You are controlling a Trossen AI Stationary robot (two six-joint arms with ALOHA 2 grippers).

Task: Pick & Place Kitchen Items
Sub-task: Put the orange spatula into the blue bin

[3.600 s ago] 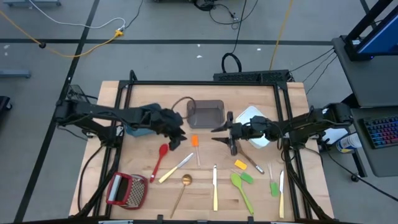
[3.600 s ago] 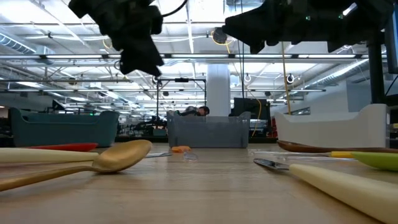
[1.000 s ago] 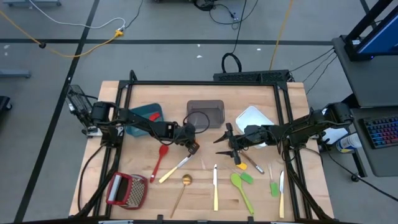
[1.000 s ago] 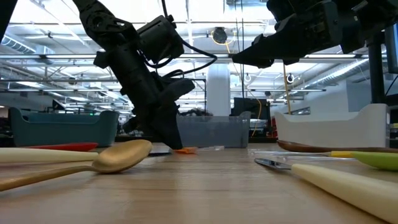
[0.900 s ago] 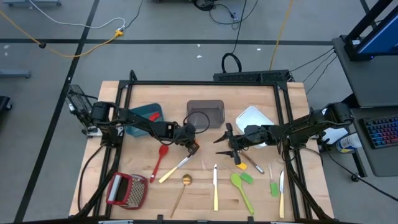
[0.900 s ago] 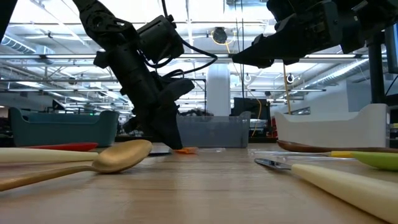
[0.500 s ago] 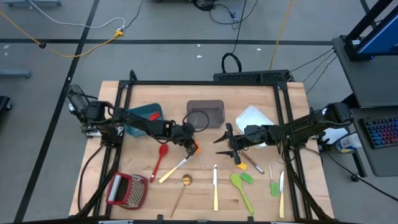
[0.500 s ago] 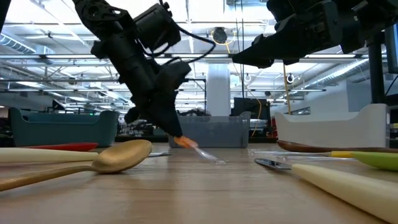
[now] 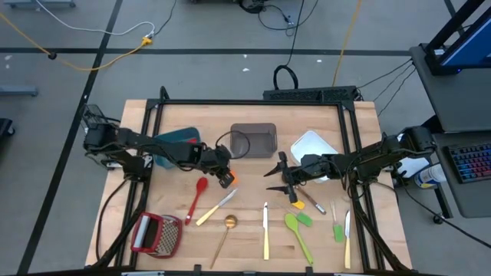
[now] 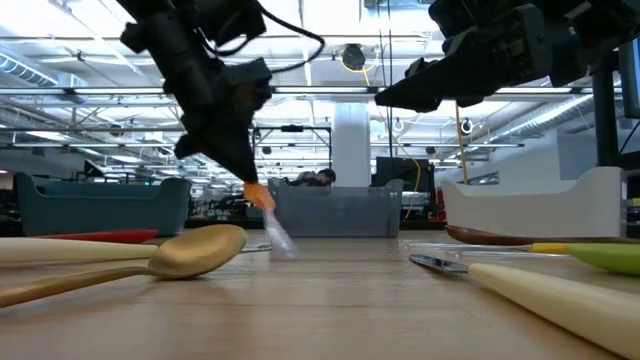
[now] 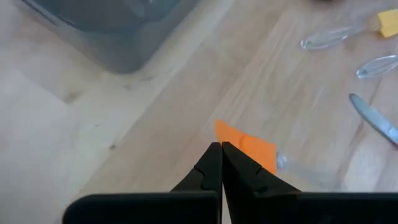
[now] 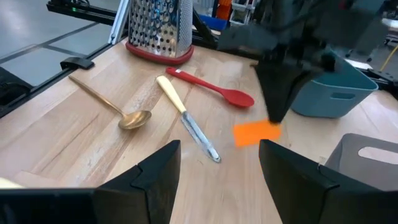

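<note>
Currently, an orange spatula [image 9: 231, 179] with a clear handle is being gripped by the left hand [image 9: 225, 179], whose fingers are being pressed tightly together on the orange blade, as seen in the left wrist view [image 11: 245, 146]. In the low view the spatula [image 10: 262, 205] is being held above the surface [image 9: 253, 153], tilted, with its clear handle pointing down toward the wood. The left hand is being kept near the middle of the surface, just in front of the grey bin [image 9: 255, 140] and beside the teal bin [image 9: 178, 139]. The right hand [image 9: 282, 178] is being held partly open and empty above the surface, next to the white bin [image 9: 313, 143] and close to a yellow spatula [image 9: 296, 204]. A red spoon [image 9: 197, 197], a cream-handled knife [image 9: 215, 208] and a gold spoon [image 9: 225, 233] are being left lying on the wood near the left hand. Farther toward the right, another cream-handled knife [image 9: 265, 232], a green spatula [image 9: 298, 234], a small green utensil [image 9: 337, 231] and a third knife [image 9: 347, 238] are lying flat. A red-framed grater [image 9: 156, 234] is resting at the front left corner.
</note>
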